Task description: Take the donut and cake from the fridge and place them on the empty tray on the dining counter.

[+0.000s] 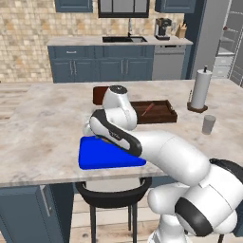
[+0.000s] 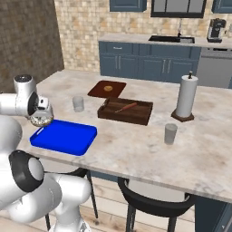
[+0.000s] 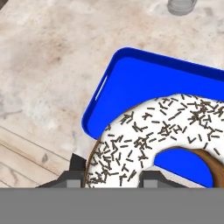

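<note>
Donut (image 3: pixel 148 135), one ring with white icing and dark sprinkles, is pinched across its side in the gripper (image 3: pixel 111 177), above the near left corner of the single blue tray (image 2: pixel 68 138). That tray lies flat at the table's (image 2: pixel 136 149) front edge, bare inside. Two glasses (image 2: pixel 78 103) stand on the table, one just beyond the tray, the other (image 2: pixel 170 134) well right. One dark wooden tray (image 2: pixel 126 111), one brown board (image 2: pixel 107 89) and one paper-towel roll (image 2: pixel 186 96) sit farther back, leaving open stone around the blue tray.

Tan tiled wall (image 1: pixel 28 42), blue-grey cabinets (image 1: pixel 102 64), wood floor (image 3: pixel 26 162)
</note>
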